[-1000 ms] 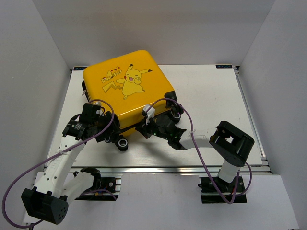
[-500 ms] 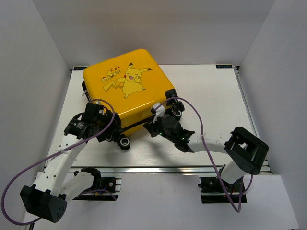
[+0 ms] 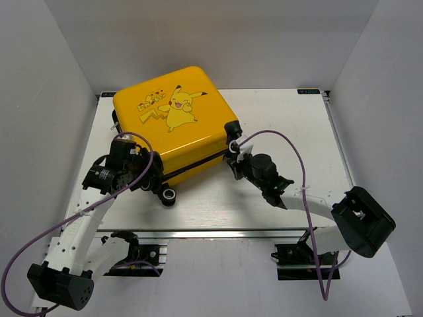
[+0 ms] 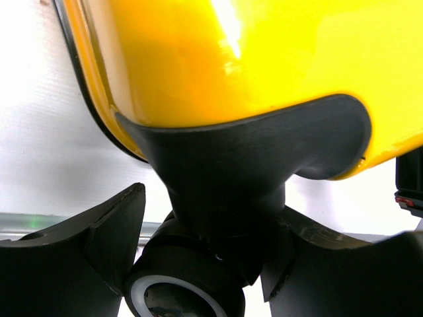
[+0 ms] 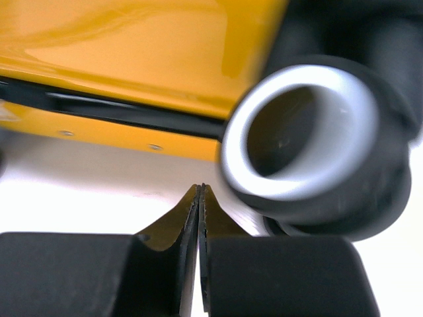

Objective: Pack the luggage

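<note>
The yellow suitcase [image 3: 175, 129] lies closed and flat on the back left part of the white table [image 3: 291, 132], cartoon print facing up, with its wheeled edge turned toward the arms.

The left gripper [image 3: 149, 179] sits at the suitcase's near left corner. In the left wrist view its fingers [image 4: 99, 244] are spread wide and hold a wheel [image 4: 178, 290] between them, one on each side against the wheel's black mount.

The right gripper [image 3: 232, 157] is at the near right corner. Its fingers [image 5: 165, 257] are pressed together with nothing between them. Their tips are held well above the table just below the yellow shell and its black zipper seam [image 5: 132, 112], right beside a second wheel [image 5: 244, 152] with a white rim.
</note>
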